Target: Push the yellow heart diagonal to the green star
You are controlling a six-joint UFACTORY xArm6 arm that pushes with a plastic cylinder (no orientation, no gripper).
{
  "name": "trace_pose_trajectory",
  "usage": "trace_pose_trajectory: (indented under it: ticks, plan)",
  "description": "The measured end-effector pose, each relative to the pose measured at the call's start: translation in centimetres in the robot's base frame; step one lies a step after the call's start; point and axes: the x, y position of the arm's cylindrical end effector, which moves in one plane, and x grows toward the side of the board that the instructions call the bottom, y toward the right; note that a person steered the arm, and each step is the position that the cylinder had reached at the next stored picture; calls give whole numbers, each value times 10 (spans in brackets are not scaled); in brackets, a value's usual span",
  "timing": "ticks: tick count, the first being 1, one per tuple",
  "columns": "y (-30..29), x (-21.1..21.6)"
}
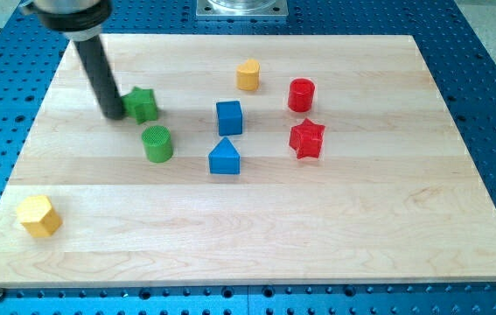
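The green star (143,104) lies at the board's upper left. My tip (112,115) is right at the star's left side, touching it or nearly so. The yellow heart (248,75) sits near the view's top centre, well to the right of the star and slightly higher. The rod rises from the tip toward the view's top left.
A green cylinder (157,143) stands just below the star. A blue cube (229,117) and a blue triangle (224,157) sit mid-board. A red cylinder (301,94) and a red star (307,139) are at the right. A yellow angular block (38,215) lies at the lower left.
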Motion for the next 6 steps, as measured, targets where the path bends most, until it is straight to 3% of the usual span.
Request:
trace_pose_trajectory:
  ticks: [2, 3, 4, 5, 6]
  plan:
    - [90, -22]
    - [93, -97]
    - [176, -136]
    - [222, -104]
    - [200, -59]
